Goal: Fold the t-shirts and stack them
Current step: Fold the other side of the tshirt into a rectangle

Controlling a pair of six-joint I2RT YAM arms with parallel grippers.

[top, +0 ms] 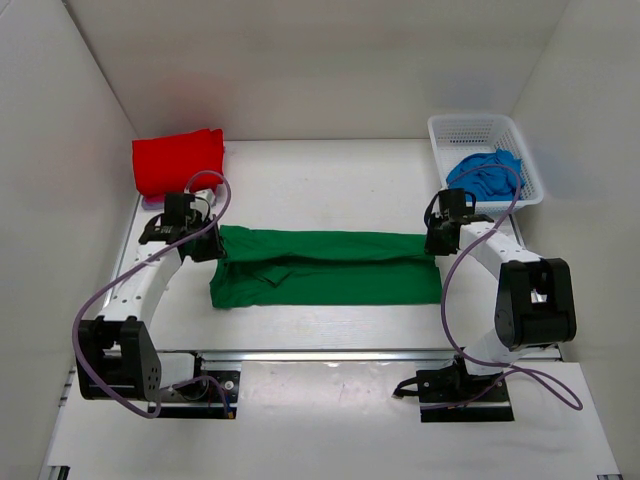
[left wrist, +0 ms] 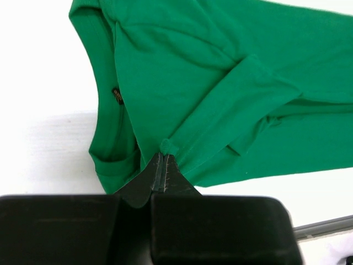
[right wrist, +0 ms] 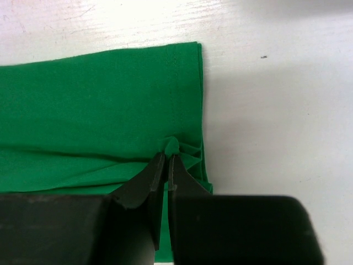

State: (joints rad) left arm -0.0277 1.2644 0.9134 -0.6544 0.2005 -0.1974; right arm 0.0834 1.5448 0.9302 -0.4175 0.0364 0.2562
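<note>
Far-left corner of the tabletop: a folded red t-shirt. Left end effector, clenched on a pinch of the green t-shirt, which lies as a long band across the centre. Right end effector, clenched on the band's right edge. Far right: a white mesh basket holding a crumpled blue t-shirt.

Green t-shirt: plain bright green, no print; a small dark tag with orange marks at the collar.
Red t-shirt: plain bright red.
Blue t-shirt: plain mid blue.
Basket: white, open mesh pattern.
Table: white, unpatterned.
Left gripper: black.
Right gripper: black.
Cables: pale purple.
</note>
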